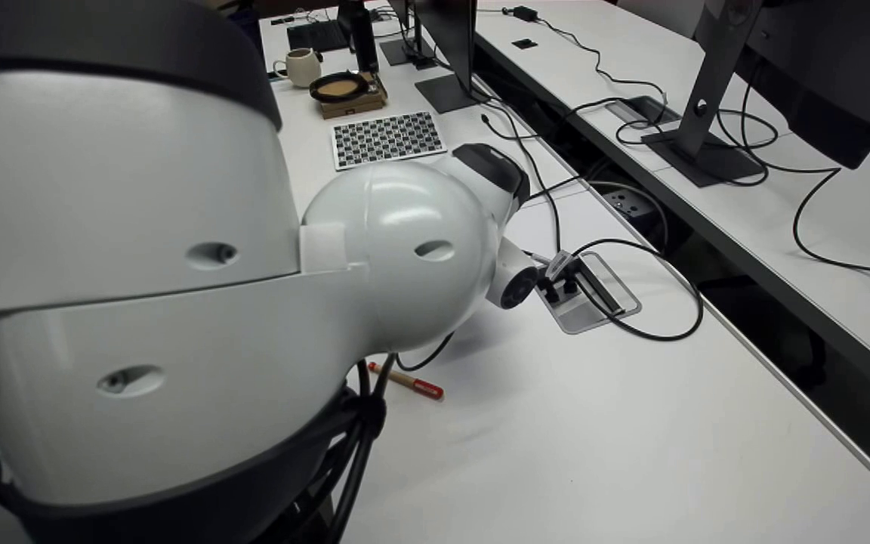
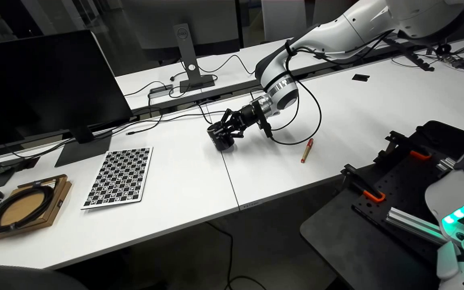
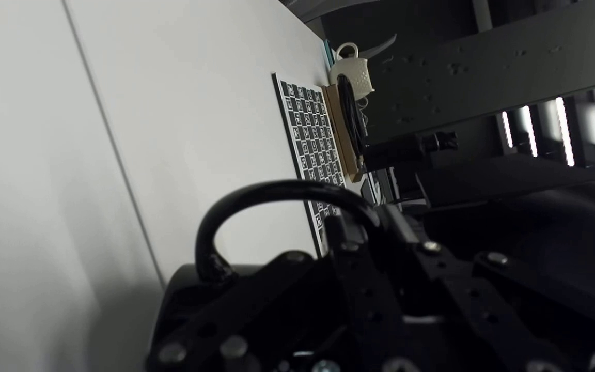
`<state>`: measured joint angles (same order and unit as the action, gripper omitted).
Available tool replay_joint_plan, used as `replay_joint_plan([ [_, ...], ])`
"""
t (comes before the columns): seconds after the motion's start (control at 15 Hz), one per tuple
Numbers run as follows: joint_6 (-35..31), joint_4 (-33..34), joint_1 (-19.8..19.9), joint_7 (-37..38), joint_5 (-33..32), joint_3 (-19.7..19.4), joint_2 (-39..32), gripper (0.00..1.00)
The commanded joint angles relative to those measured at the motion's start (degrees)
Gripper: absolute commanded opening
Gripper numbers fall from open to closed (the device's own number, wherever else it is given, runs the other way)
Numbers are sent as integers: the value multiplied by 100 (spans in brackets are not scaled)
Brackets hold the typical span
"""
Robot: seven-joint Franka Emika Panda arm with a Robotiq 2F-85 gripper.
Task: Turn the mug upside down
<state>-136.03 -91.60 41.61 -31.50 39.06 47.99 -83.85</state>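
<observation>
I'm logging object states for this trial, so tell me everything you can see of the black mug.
The mug is black, roughly cylindrical and glossy, perhaps glazed ceramic. In the wrist view its curved handle arches out, one end running into the gripper, which looks closed on it. In an exterior view the mug leans, by a seam in the white table; whether it touches the table I cannot tell. Its inside cannot be made out.

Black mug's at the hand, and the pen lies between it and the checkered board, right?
Wrong on the pen: in an exterior view it lies on the opposite side of the black mug from the checkered board, not between them. The mug is at the hand.
</observation>
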Motion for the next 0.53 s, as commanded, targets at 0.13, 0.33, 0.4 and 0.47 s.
replay_joint_plan([
  [0.13,297,156,-137,-185,283,-166,51,4],
  [0.33,368,181,-194,-205,362,-229,78,4],
  [0.4,362,191,-231,-205,390,-263,99,40],
  [0.47,405,224,-268,-218,409,-297,101,43],
])
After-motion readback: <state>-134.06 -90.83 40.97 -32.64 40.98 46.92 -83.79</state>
